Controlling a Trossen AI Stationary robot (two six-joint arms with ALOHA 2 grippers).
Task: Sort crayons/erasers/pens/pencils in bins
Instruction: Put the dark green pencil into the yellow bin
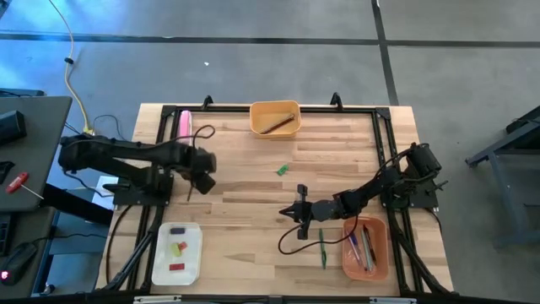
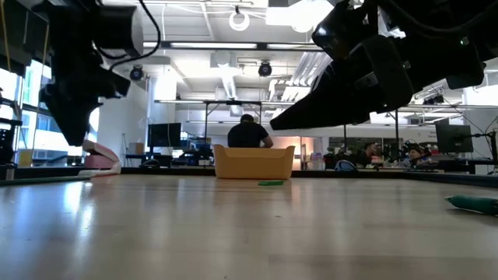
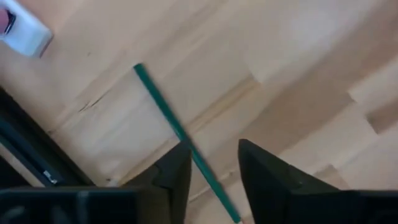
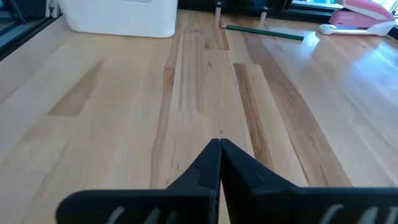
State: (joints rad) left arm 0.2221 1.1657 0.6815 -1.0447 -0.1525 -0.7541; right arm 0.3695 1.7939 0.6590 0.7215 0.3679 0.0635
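Observation:
My left gripper (image 1: pixel 203 162) is open and hovers above the table's left part. A long dark green pencil (image 3: pixel 166 118) lies flat on the wood under it, running between the two fingers, nearer to one, untouched. This pencil also shows in the right wrist view (image 4: pixel 264 31). My right gripper (image 1: pixel 301 211) is shut and empty, low over the middle of the table. A green pen (image 1: pixel 321 250) lies beside the salmon-orange bin (image 1: pixel 381 253), which holds several pens. A short green crayon (image 1: pixel 282 170) lies mid-table. The yellow-orange bin (image 1: pixel 275 108) holds a brown pencil (image 1: pixel 278 125). The white bin (image 1: pixel 192 263) holds yellow and red pieces.
A thick pink bar (image 1: pixel 184 124) lies at the table's far left corner, close to my left arm. Black frame rails run along the table's edges. In the low view a person sits behind the yellow-orange bin (image 2: pixel 254 162), beyond the table. Bare wood lies between the two grippers.

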